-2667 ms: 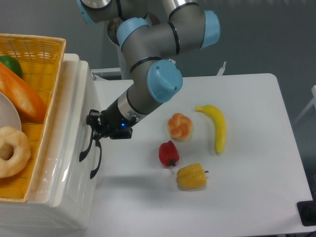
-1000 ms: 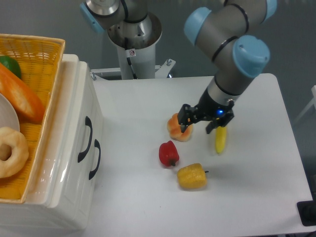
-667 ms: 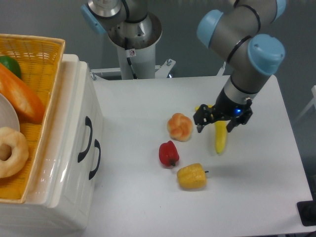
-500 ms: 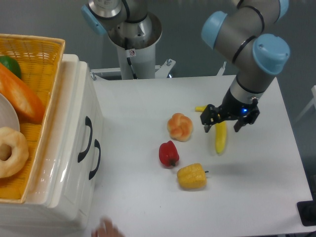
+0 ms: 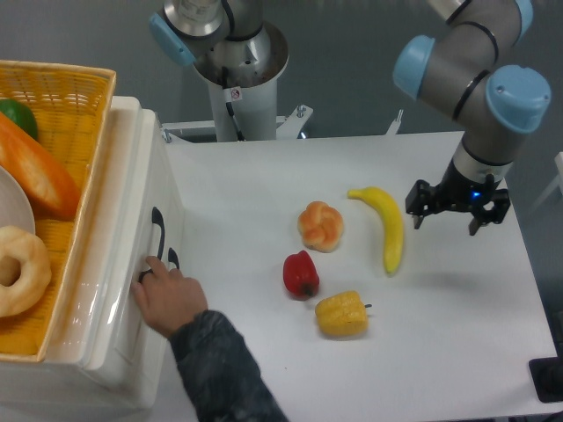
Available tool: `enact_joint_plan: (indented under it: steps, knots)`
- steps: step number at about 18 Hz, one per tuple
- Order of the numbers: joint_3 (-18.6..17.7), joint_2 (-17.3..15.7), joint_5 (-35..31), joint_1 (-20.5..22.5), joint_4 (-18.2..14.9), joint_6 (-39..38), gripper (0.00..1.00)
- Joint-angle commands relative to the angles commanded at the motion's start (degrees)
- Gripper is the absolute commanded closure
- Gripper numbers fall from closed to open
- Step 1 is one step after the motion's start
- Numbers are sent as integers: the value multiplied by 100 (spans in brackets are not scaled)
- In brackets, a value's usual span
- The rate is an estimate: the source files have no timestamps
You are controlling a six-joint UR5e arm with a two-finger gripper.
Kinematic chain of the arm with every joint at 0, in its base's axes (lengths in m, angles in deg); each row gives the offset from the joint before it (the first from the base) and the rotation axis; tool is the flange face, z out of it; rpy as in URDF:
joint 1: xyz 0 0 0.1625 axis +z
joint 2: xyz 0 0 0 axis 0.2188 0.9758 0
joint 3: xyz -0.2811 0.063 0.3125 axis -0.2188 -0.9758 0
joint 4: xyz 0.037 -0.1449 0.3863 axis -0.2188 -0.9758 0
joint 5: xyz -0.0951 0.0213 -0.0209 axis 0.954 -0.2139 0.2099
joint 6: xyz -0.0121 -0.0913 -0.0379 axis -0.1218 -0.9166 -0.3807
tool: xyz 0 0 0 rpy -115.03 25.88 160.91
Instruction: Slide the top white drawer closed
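**Top white drawer looks shut; arm off at the far side**

Top white drawer [image 5: 132, 264] sits at the left edge of the table [image 5: 457, 352], under the yellow wicker basket [image 5: 66, 132]. Its front lies flush with the cabinet face; no gap visible. Judged closed, nothing obviously left to push.

Gripper [image 5: 456, 217] hovers over the table's right side, just beside the banana [image 5: 387, 224], well apart from the drawer. Fingers point down, spread apart, holding nothing.

A person's hand [image 5: 167, 299] in a dark sleeve rests on the drawer fronts, covering the lower parts of the black handles [image 5: 158, 230]. Which handle it grips, cannot tell. Any further push on the front would meet that hand first.

Between arm and drawer: bread roll [image 5: 320, 225], red pepper [image 5: 300, 273], yellow pepper [image 5: 342, 314]. Basket holds a doughnut [image 5: 22, 268] and a carrot-like piece [image 5: 40, 180].
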Motion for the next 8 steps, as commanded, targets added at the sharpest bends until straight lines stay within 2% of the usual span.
enact_joint_plan:
  steps: [5,8]
  knots:
    - [53,237,-9,88,369,1847,0]
    - [18,273,-70,158,369,2210,0]
